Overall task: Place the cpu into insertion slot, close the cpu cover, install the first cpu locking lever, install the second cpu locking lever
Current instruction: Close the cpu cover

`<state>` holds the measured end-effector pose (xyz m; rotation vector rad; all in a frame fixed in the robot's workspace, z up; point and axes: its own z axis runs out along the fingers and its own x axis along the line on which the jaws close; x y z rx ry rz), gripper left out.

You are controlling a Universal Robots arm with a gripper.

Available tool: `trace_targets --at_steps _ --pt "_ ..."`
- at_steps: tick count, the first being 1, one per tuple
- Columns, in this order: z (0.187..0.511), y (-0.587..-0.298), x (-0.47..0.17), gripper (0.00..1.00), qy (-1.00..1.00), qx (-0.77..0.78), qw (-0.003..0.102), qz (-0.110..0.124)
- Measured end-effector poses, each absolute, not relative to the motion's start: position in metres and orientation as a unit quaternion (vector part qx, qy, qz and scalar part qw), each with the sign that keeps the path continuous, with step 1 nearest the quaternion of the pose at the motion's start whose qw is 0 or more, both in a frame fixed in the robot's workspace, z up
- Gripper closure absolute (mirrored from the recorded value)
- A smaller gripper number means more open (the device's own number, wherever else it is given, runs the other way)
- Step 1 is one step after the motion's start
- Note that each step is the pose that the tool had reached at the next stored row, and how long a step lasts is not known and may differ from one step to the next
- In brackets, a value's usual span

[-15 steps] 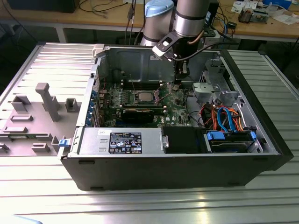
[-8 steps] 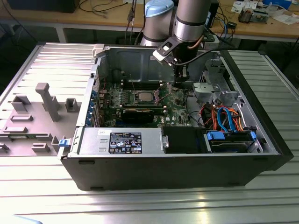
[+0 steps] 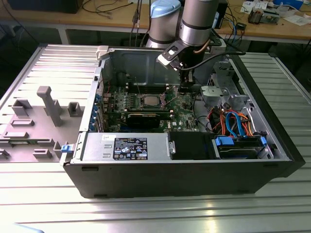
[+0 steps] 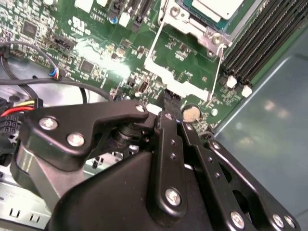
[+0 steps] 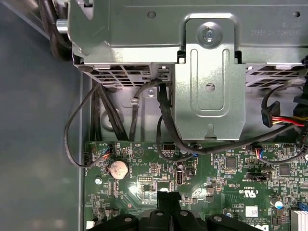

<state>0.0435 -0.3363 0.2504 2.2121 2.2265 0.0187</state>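
gripper [image 3: 186, 89] hangs inside the open computer case [image 3: 160, 174], low over the green motherboard [image 5: 216, 178]. jaws drawn together, no gap between the fingertips [image 4: 168, 101] in both wrist views. tips are at the outer edge of the cpu cover [image 4: 180, 83], which stands open, slanting up over the board; cannot tell if they pinch it. cpu [image 4: 215, 6] sits in the insertion slot [image 4: 190, 23], uncovered. coin cell [image 4: 191, 113] just beside the tips.

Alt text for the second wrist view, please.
The black gripper, shut, is poised over the green motherboard, close to the edge of the cpu cover, which is swung open. Beyond it, the cpu sits in the insertion slot.
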Motion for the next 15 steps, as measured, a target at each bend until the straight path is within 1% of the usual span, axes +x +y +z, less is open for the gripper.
trace_targets --at_steps 15 --pt "0.2504 -0.3363 0.0358 0.89 0.709 0.705 0.001 0.006"
